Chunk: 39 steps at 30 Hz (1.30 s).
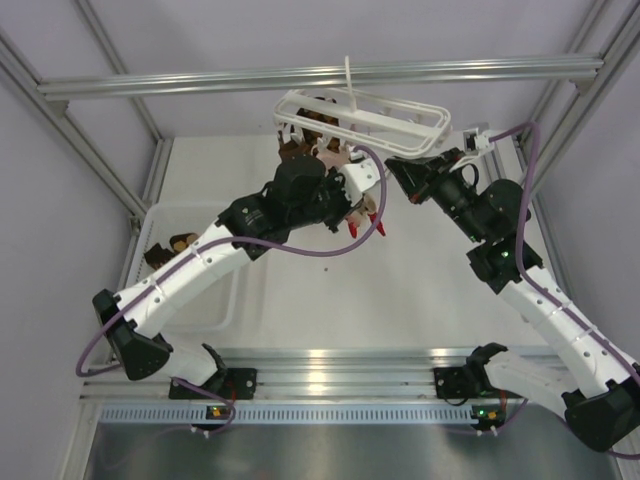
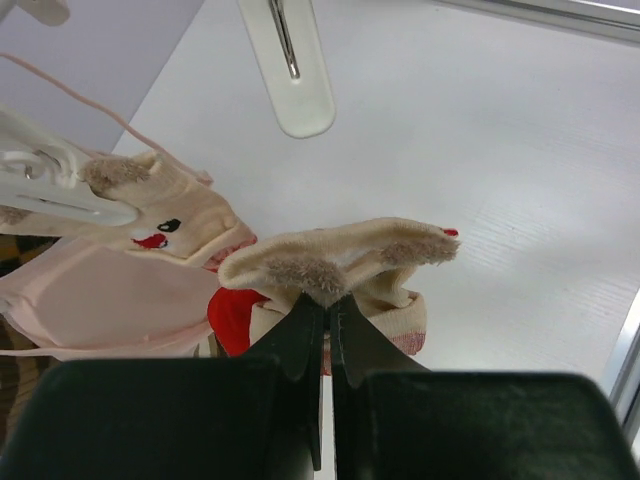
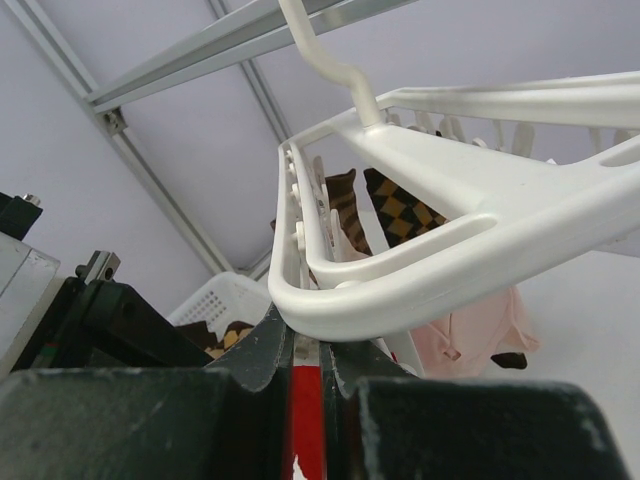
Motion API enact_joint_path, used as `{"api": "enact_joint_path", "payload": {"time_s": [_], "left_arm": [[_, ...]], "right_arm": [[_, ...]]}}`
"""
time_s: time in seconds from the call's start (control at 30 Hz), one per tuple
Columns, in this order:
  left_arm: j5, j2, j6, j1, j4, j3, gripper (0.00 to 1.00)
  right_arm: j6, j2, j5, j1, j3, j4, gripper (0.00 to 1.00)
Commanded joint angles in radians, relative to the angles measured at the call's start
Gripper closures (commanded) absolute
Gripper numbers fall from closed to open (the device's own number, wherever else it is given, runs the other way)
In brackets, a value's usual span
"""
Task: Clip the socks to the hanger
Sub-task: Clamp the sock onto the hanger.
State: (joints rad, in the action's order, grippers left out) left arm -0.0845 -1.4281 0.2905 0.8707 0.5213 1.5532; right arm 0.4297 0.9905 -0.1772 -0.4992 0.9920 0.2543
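Cream knitted sock (image 2: 340, 255) with fuzzy tufts sits pinched at lower centre in my left gripper (image 2: 325, 300), jaws almost closed on it. My right gripper (image 3: 305, 350) squeezes the end of the white plastic rectangular-frame hanger (image 3: 420, 270) crossing mid-frame.

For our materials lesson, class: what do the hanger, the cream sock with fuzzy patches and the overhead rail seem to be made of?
Hanger: probably moulded plastic, white and smooth, with a soft sheen and rounded edges.
Cream sock: knitted fabric, matte, folding softly, with tufty brownish patches.
Rail: likely aluminium, silvery, with a straight grooved profile.
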Motion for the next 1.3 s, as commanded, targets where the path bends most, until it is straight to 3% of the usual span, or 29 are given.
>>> {"api": "enact_joint_path", "payload": {"time_s": [0.0,1.27], "left_arm": [[0.063,0.012,0.001,0.017,-0.098,0.008,1.0],[0.046,-0.08,-0.086,0.019,-0.161,0.133,1.0]], "right_arm": [[0.004,-0.004,-0.019,0.008,0.046,-0.006,1.0],[-0.005,0.014,-0.042,0.008,0.037,-0.023,1.0]]}}
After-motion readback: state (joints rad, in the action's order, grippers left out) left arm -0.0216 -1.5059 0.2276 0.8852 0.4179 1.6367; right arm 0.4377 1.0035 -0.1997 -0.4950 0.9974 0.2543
